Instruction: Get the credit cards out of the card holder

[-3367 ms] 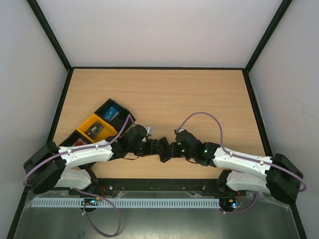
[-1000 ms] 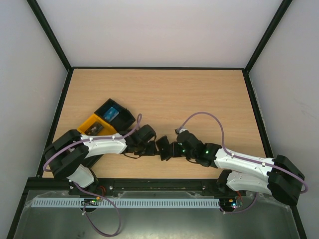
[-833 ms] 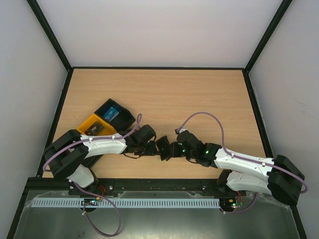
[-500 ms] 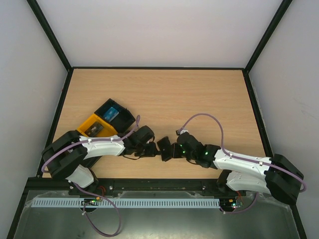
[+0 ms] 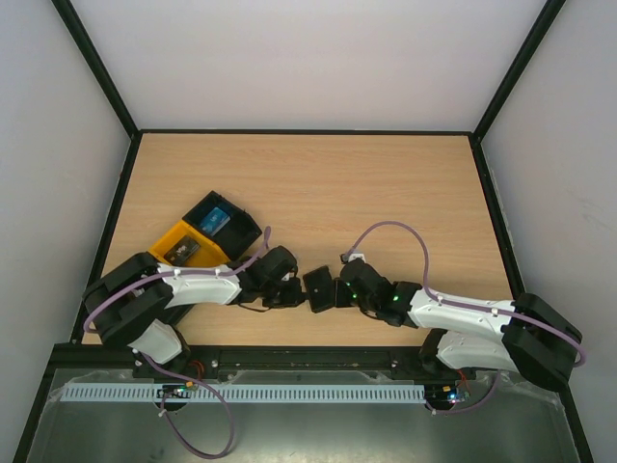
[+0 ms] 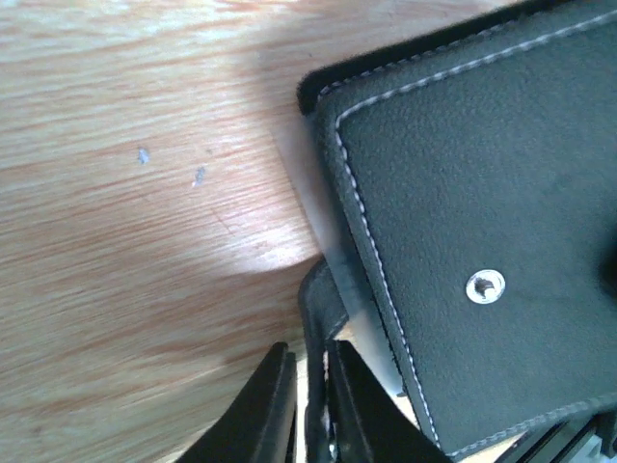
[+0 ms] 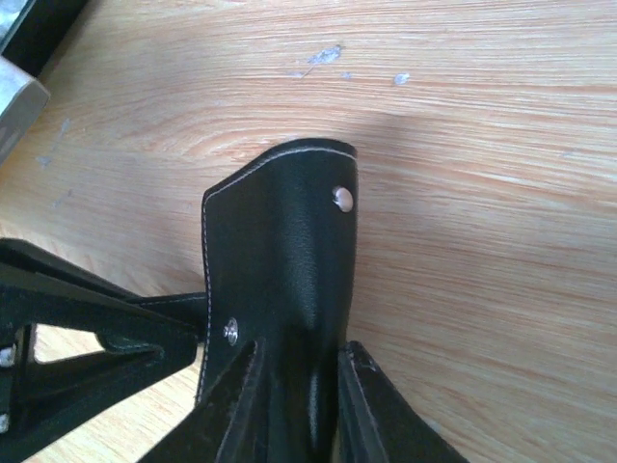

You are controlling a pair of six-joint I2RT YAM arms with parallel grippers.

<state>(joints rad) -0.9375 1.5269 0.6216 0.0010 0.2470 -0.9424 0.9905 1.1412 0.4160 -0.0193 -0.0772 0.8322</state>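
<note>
The black card holder (image 5: 318, 288) lies on the table between my two grippers. In the left wrist view it shows white stitching and a silver snap (image 6: 485, 285), and a pale translucent strip (image 6: 326, 227) peeks out along its left edge. My left gripper (image 6: 314, 410) is shut on a thin black flap (image 6: 318, 318) of the holder. In the right wrist view my right gripper (image 7: 301, 410) straddles the holder (image 7: 284, 260) with its jaws parted and a sliver of wood showing inside the right finger. No credit cards show in the holder. A blue card (image 5: 216, 219) lies in the black tray.
At the left, a black tray (image 5: 236, 230) and an orange tray (image 5: 166, 239) sit side by side, the orange one holding a dark item (image 5: 181, 251). My left gripper's black frame (image 7: 87, 347) fills the lower left of the right wrist view.
My left gripper has closed onto the holder's flap. My right gripper's jaws have parted from a tight pinch. The right arm has crept slightly left.
</note>
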